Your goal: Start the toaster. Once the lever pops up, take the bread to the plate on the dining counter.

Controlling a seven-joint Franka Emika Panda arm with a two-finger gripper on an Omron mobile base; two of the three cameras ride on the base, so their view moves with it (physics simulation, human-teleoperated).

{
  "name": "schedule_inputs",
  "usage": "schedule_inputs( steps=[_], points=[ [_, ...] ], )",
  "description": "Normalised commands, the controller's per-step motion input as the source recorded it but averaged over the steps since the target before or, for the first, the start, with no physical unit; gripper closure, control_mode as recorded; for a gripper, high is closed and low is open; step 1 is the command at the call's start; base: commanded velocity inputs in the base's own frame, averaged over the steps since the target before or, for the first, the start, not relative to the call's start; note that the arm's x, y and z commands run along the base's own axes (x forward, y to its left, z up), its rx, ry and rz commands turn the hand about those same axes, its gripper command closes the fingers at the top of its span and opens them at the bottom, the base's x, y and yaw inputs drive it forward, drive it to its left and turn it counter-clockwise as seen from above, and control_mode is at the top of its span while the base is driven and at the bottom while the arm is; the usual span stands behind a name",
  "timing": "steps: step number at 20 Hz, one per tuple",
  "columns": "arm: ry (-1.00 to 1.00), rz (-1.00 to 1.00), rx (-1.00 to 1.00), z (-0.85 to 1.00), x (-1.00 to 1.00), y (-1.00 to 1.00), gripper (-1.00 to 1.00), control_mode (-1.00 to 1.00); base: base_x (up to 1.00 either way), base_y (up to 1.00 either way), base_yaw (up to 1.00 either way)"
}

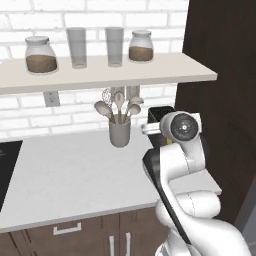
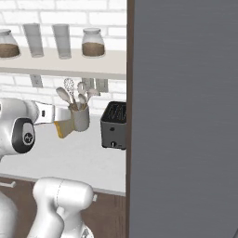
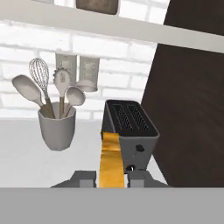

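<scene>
- Gripper (image 3: 112,175): nearest item in the hand view, its two dark tips rising at the bottom edge and clamped on either face of a bread slice.
- Bread slice (image 3: 110,162): golden-brown, held edge-on to the hand camera; its long axis runs up from between the fingers, so it appears as a narrow strip. In the right base view it shows as an orange piece (image 2: 62,128) just left of the utensil cup, raised off the counter.
- Toaster (image 3: 130,131): small, boxy, dark grey, standing upright on the grey-white counter (image 1: 75,175) at its right end, next to a dark brown wall panel (image 3: 192,109). Two long slots on top run parallel, pointing away from the hand camera toward the brick wall. Small knob low on the near face. The slice overlaps the toaster's near left corner in the hand view; touching or apart cannot be told.
- Utensil cup (image 3: 56,129): grey, upright, left of the toaster and apart from it; holds a whisk and pale spoons.
- Shelf (image 1: 100,72): above the counter, carrying two jars with brown contents and two grey tumblers.
- Cooktop (image 1: 7,165): black, at the counter's far left edge.
</scene>
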Motion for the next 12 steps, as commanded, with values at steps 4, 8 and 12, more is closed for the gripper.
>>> schedule_inputs(
  steps=[4, 8, 12],
  points=[
    [0.00, -0.21, 0.02, 0.00, -0.61, 0.09, 1.00, -1.00, 0.00, 0.00, 0.00],
    [0.00, -0.10, 0.01, 0.00, -0.13, 0.00, 1.00, -1.00, 0.00, 0.00, 0.00],
    [0.00, 0.00, 0.00, 0.00, 0.00, 0.00, 1.00, -1.00, 0.00, 0.00, 0.00]
  ],
)
